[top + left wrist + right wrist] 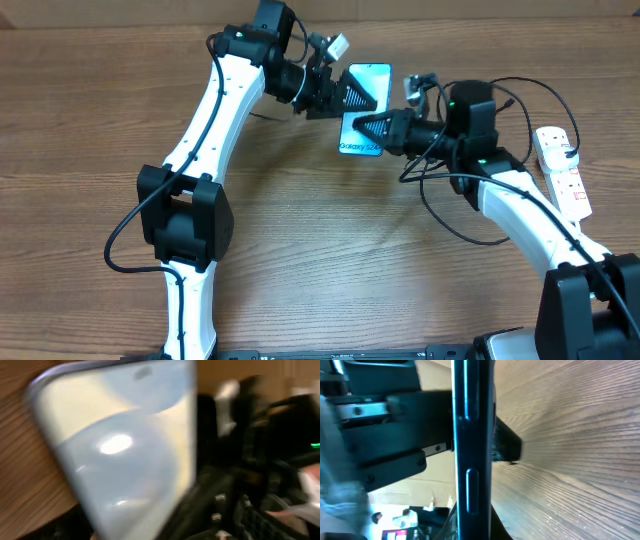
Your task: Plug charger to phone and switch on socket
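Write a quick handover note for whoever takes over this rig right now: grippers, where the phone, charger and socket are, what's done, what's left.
Left gripper: at the phone's top end; grip unclear.
Right gripper: shut, tip over the phone's lower half; phone apparently held by its button-side edge.
Socket: on the table, far right, no gripper near it.
Charger tip: not visible in any view, so plugging unconfirmed.
Left to do: confirm the plug-in, then switch on the socket.

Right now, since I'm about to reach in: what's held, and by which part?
The phone, apparently pinched at its button-side long edge by the shut right gripper; for the left gripper, unclear.
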Tool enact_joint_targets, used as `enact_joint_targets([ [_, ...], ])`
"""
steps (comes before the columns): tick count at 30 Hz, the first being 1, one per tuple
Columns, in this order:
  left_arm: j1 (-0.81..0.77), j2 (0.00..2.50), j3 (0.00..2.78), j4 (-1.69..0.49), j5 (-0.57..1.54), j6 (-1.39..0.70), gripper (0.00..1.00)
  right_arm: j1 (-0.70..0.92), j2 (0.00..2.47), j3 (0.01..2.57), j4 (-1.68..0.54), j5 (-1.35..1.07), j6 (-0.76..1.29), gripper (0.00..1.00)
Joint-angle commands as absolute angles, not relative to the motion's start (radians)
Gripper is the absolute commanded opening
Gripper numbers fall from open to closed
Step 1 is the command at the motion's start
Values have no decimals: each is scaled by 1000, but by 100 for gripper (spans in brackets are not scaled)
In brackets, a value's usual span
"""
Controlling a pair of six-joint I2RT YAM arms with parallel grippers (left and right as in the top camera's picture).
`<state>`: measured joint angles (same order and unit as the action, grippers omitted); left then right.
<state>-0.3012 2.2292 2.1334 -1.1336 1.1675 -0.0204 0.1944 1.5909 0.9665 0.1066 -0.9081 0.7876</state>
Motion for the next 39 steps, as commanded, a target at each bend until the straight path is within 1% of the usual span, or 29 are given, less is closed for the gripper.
enact_joint_targets([
  [1,-312,2193,2138,-1070,1481,26,72,196,1584,981,135,-982,830,4],
  [4,-323,2193,2138,-1010,1562,18,61,197,1584,981,152,-982,835,4],
  [10,-348,2193,2138,-1007,1562,18,58,197,1584,981,249,-1008,871,4],
  [12,-351,2193,2138,-987,1564,-8,53,197,1584,981,270,-1010,895,4],
  [16,-353,2193,2138,-903,1567,-116,46,213,1584,981,284,-1012,895,4],
  [19,-353,2193,2138,-822,1579,-215,32,228,1584,981,284,-1002,894,4],
  [20,-353,2193,2138,-794,1580,-249,26,231,1584,981,286,-995,894,4],
  [22,-353,2193,2138,-765,1580,-300,20,231,1584,981,300,-995,894,4],
  [24,-353,2193,2138,-751,1580,-324,18,231,1584,981,312,-996,894,4],
  [30,-352,2193,2138,-750,1580,-327,19,231,1584,981,313,-996,894,4],
  [36,-352,2193,2138,-750,1580,-326,16,229,1584,981,313,-996,894,4],
  [39,-348,2193,2138,-750,1580,-326,16,229,1584,981,313,-996,894,4],
])
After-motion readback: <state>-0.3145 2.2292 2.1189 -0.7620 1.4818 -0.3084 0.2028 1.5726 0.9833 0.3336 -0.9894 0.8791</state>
